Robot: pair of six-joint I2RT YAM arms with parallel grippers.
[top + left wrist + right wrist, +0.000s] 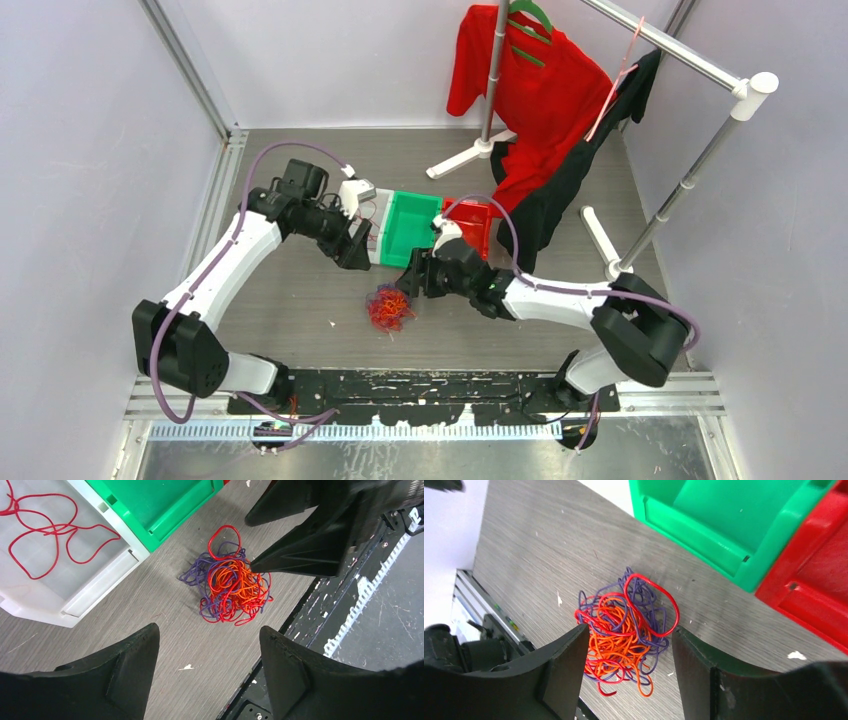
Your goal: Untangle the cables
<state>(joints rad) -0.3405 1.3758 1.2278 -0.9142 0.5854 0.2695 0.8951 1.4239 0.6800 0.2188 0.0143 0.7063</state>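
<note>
"Left wrist view: what was the left tool (209,633) doing?"

"Hanging wide open and empty, touching nothing. The cables (230,585) lay on the table (165,610) just ahead of it."

"And the right tool (629,632)?"

"Also wide and empty, fingers (559,675) either side of the tangle. I judged it was choosing a strand. Next it needed to close on one edge loop, not the clump."

room L of cables (389,308) on tabletop (300,295), green bin (410,228) behind, right gripper (406,283) crowds R
</note>
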